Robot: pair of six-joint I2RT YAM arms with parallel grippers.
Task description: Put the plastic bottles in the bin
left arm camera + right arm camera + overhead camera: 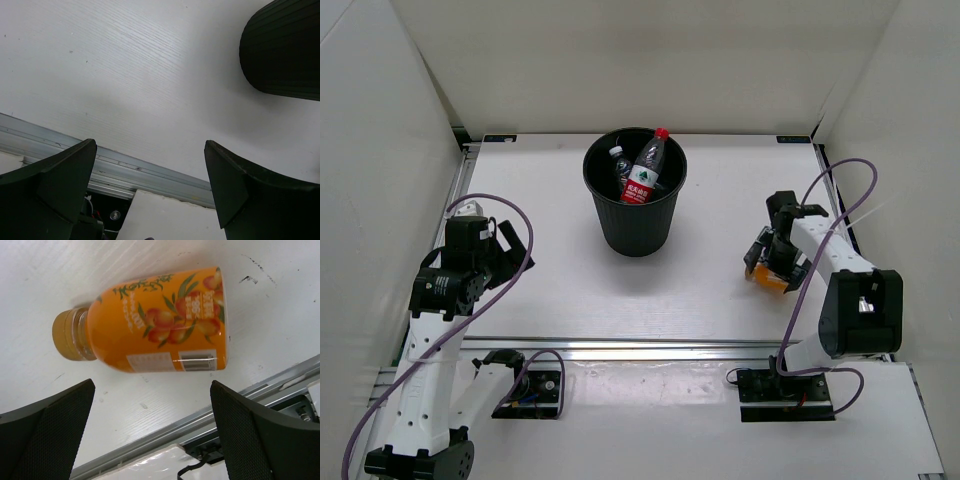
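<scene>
We are looking at a white table (570,290) enclosed by plain white walls (620,60), with an aluminium rail (620,347) running along its near edge.

- A robotics lab test cell: plain white panels (640,60) wall in the white counter (570,290) on three sides.
- Two white robot arms, the left arm (425,380) and the right arm (840,290), sit at its near edge, just behind an aluminium rail (650,348).
- Purple cables (528,245) loop loose along the arms, above exposed black base plates (790,392).
- The bin (635,220) stands mid-counter, within reach of both arms.
</scene>
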